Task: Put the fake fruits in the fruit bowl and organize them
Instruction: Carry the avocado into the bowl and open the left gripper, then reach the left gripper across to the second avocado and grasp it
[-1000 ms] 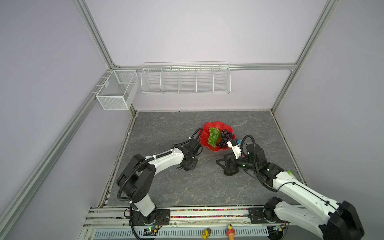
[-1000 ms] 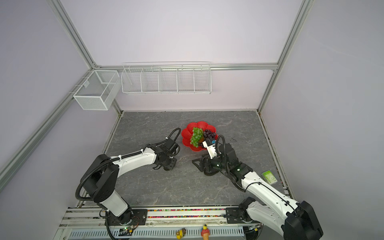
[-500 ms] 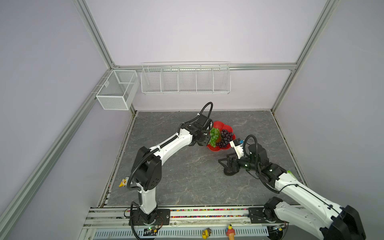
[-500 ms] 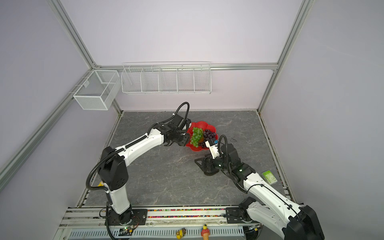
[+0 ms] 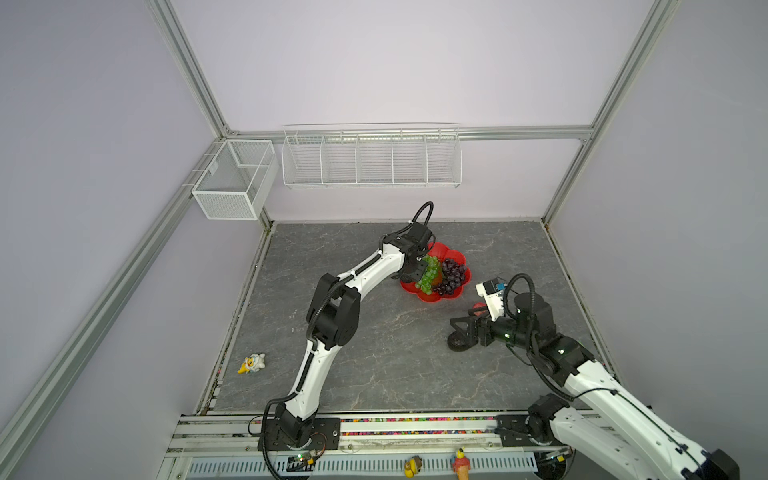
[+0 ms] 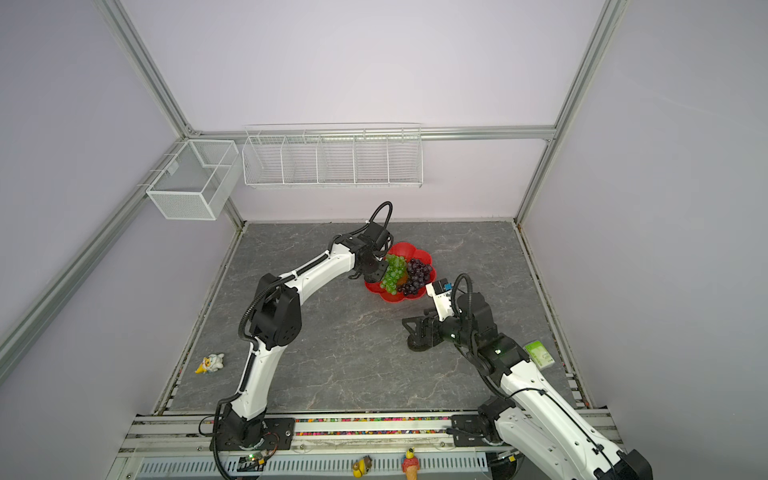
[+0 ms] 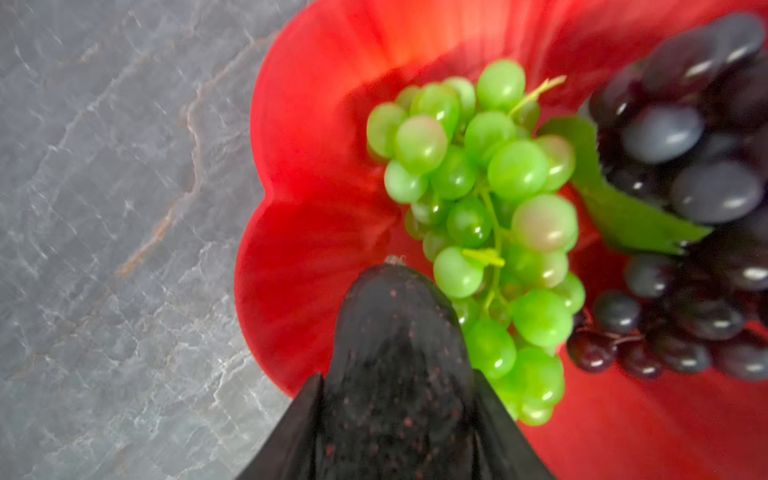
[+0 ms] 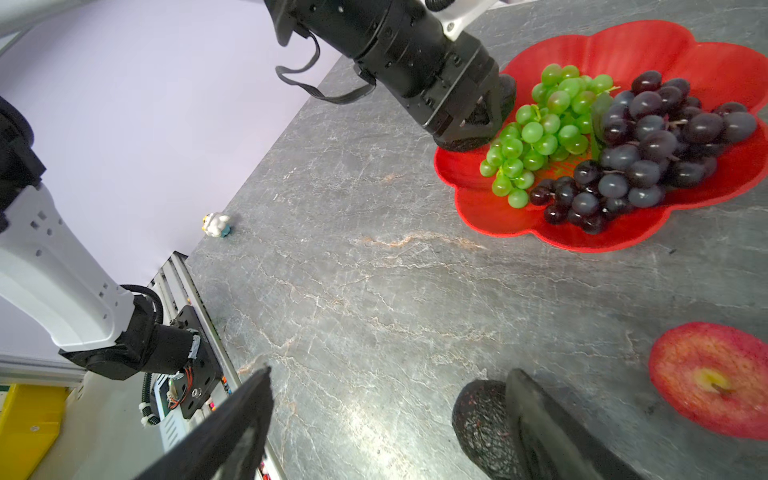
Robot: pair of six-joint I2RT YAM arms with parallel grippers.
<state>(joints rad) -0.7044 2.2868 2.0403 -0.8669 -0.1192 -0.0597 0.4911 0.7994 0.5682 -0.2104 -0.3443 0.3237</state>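
The left gripper (image 5: 417,272) is closed on an avocado (image 7: 399,353) and grips it at the thick end, so the narrow tip points forward out of the jaws. I think this is to let the fruit slide down into free space. It hangs just above the near rim of the red bowl (image 7: 291,166), on the empty petal next to the gripper. The green grapes (image 7: 490,199) lie just beside its tip, and the purple grapes (image 7: 685,166) lie beyond them, so both bunches are already inside the bowl.

The right gripper (image 8: 390,374) is wide open and well above the counter (image 8: 374,270). The second avocado (image 8: 482,415) lies on the counter below its jaws – it looks prepared for a grasp, not yet made. The apple (image 8: 715,382) rests near that avocado, and the bowl is well in front.

One second ago the left gripper was low over the counter, well short of the bowl – since then it has gone forward to the rim. The right gripper has stayed in almost the same place, with its jaws equally wide.
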